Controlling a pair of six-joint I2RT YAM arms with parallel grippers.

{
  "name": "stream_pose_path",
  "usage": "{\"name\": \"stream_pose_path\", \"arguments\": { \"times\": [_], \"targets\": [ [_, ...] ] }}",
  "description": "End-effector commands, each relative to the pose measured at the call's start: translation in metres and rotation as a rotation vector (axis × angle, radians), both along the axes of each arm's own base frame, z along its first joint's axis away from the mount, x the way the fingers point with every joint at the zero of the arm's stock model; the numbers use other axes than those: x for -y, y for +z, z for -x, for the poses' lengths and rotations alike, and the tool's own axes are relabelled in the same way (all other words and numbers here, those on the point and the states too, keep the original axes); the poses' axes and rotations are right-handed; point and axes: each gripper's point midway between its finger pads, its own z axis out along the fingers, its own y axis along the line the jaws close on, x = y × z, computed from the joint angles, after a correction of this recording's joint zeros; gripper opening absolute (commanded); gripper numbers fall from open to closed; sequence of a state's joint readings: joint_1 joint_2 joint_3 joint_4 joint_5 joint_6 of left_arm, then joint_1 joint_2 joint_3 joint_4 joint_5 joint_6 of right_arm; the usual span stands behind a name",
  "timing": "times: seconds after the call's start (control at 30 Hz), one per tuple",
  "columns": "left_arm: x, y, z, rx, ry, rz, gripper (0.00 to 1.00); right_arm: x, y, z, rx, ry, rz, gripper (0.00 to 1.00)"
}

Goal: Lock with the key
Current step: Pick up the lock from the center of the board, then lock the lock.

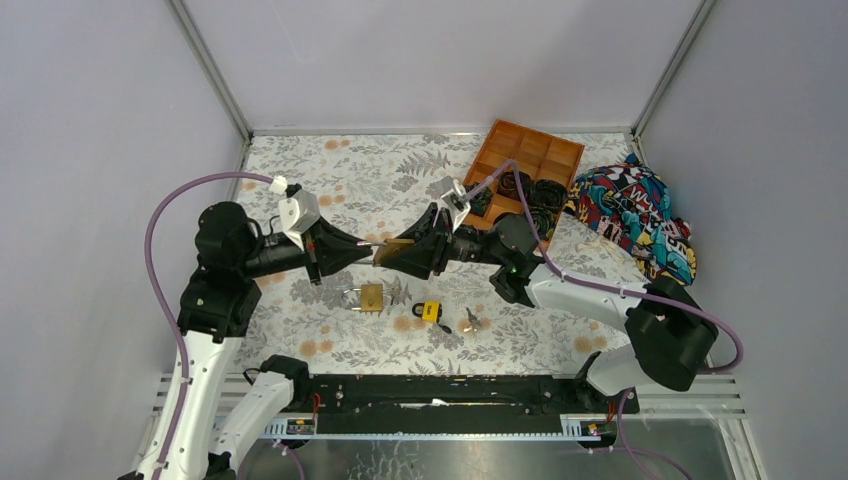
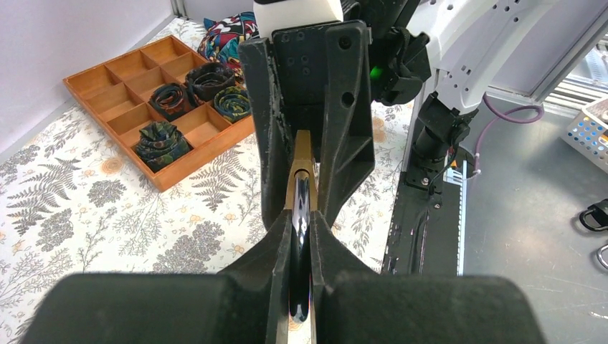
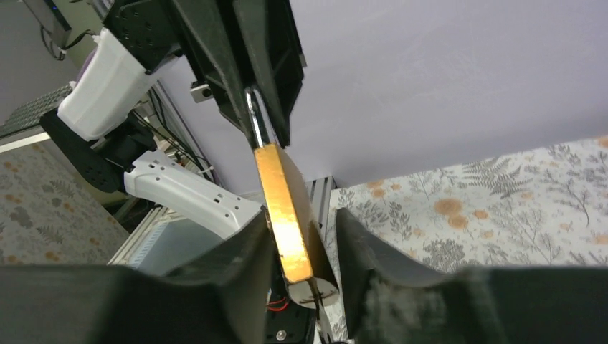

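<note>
From my feed, the desk point(image 1: 300, 170) is fairly cluttered. A wooden tray point(image 1: 545, 150) sits at the far right with rolled-up fabric bundles point(image 2: 162, 140) in several compartments, and a colourful cloth point(image 1: 640, 215) is heaped just beyond it against the wall. Nearer the arms lie a second brass padlock point(image 1: 370, 297), a small yellow padlock point(image 1: 430, 310) and, just right of that, what looks like a key point(image 1: 470, 320), though it is too small for me to be sure. None of these touch the arms, and all lie below and nearer than the spot where the grippers meet. The brass padlock point(image 2: 303, 154) I care about is held up above the middle of the desk, between the two arms. My left gripper point(image 2: 301, 218) is clamped tight on its shackle point(image 2: 301, 244). My right gripper point(image 3: 305, 215) faces it, jaws partly apart around the padlock body. One finger point(image 3: 244, 247) lies against the brass and the other stands clear, with a gap showing.
</note>
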State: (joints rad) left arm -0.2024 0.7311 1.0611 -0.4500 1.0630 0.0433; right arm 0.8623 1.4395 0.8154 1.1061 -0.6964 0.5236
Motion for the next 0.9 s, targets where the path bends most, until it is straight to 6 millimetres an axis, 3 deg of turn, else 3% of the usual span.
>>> {"name": "stream_pose_path", "arguments": {
  "times": [0.0, 0.13, 0.3, 0.37, 0.4, 0.5, 0.73, 0.87],
  "targets": [
    [0.004, 0.029, 0.005, 0.128, -0.034, 0.053, 0.00, 0.004, 0.046, 0.014, 0.070, 0.067, -0.135, 0.36],
    [0.004, 0.023, 0.005, 0.082, -0.035, 0.061, 0.00, 0.009, 0.057, 0.019, 0.084, 0.074, -0.171, 0.00],
    [0.006, 0.014, 0.007, -0.013, -0.044, 0.073, 0.01, 0.023, 0.070, 0.020, 0.084, 0.051, -0.178, 0.00],
    [0.005, 0.008, 0.005, -0.067, -0.029, 0.056, 0.39, 0.032, 0.073, 0.017, 0.074, 0.034, -0.156, 0.00],
    [0.005, 0.004, 0.005, -0.085, -0.032, 0.037, 0.50, 0.036, 0.073, 0.016, 0.075, 0.029, -0.131, 0.00],
    [0.004, -0.005, 0.002, -0.111, -0.040, -0.017, 0.65, 0.043, 0.066, 0.018, 0.108, 0.009, -0.013, 0.00],
    [0.009, -0.005, 0.002, -0.137, -0.103, -0.007, 0.64, 0.057, 0.060, 0.028, 0.184, 0.005, 0.181, 0.00],
    [0.017, -0.004, 0.005, -0.164, -0.129, 0.025, 0.50, 0.058, 0.066, 0.028, 0.202, 0.002, 0.181, 0.00]
  ]
}}
